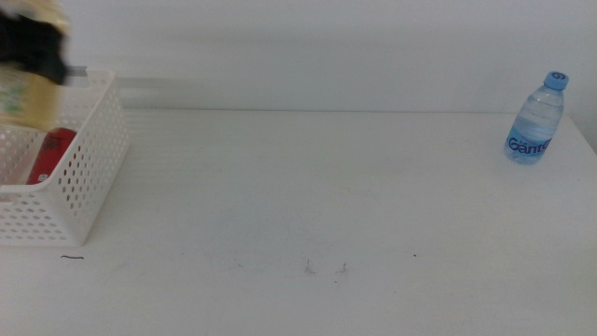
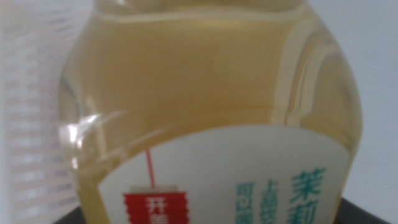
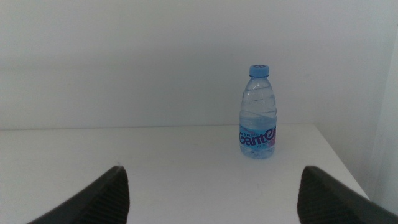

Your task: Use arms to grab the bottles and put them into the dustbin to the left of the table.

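Tea bottle [image 2: 211, 112] label, left wrist only

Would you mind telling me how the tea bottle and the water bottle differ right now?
The tea bottle is yellow and held above the dustbin by the left gripper; the water bottle is clear with a blue cap and stands untouched at the table's far right. The right gripper waits, open.
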`<control>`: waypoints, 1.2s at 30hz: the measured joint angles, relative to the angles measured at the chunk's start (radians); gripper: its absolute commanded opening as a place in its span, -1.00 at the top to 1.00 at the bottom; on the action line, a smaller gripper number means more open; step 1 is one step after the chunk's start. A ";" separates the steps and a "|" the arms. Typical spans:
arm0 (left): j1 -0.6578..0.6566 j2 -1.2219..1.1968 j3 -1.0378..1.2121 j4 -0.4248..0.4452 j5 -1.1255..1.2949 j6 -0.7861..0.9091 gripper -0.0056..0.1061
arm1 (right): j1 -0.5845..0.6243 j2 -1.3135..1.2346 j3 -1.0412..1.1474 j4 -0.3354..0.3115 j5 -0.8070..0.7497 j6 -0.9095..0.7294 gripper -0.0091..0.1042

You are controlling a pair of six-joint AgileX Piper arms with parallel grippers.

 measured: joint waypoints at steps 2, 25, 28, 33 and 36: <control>0.068 0.084 -0.122 0.022 0.086 0.031 0.93 | 0.000 0.000 0.000 0.000 0.000 0.000 -0.65; 0.117 0.409 -0.155 0.045 0.133 0.105 0.78 | 0.000 0.000 0.000 0.000 0.000 0.000 -0.65; 0.115 0.425 -0.151 0.045 0.131 0.114 0.42 | 0.000 0.000 0.000 0.000 0.000 0.000 -0.65; 0.109 0.433 -0.151 0.045 0.131 0.140 -0.53 | 0.000 0.000 0.000 0.000 0.000 0.000 -0.65; 0.103 0.418 -0.151 0.047 0.122 0.124 -0.78 | 0.000 0.000 0.000 0.000 0.000 0.000 -0.65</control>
